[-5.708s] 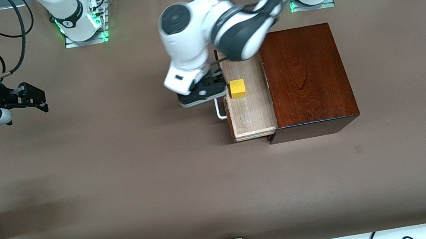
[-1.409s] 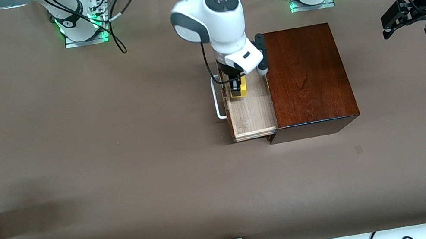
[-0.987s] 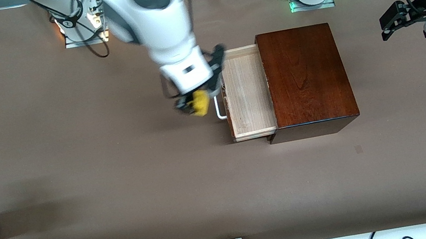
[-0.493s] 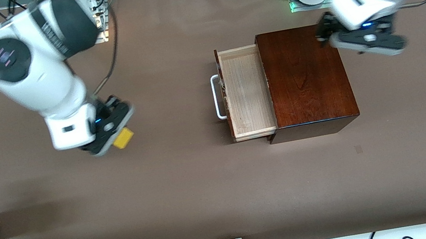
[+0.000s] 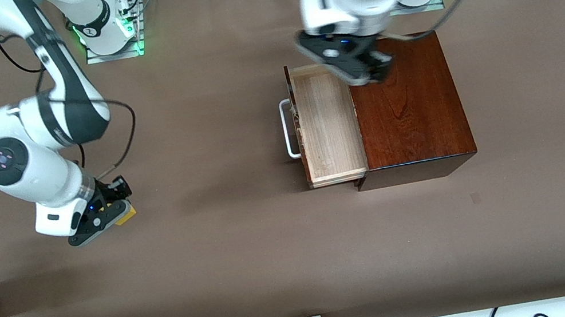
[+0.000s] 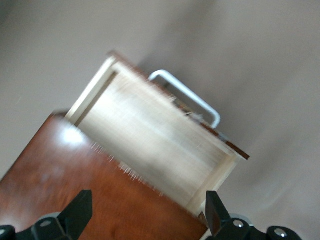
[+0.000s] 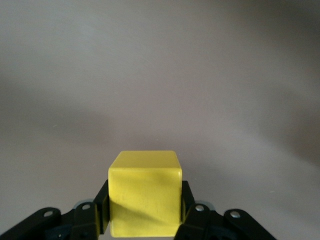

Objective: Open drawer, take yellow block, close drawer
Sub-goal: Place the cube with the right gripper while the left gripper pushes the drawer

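The right gripper (image 5: 114, 211) is clamped on the yellow block (image 7: 145, 192), high over bare table toward the right arm's end, well apart from the box; the drawer (image 5: 327, 121) stands pulled out and empty; the left gripper (image 6: 145, 215), fingers spread wide and holding nothing, hangs over it. Taking looks done; closing is next, I judge, calling for a push on the white handle (image 5: 287, 129).

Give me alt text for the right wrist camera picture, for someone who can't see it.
The right gripper is shut on the yellow block, its dark fingers pressed against two sides of the cube. Past it is only plain brown table.
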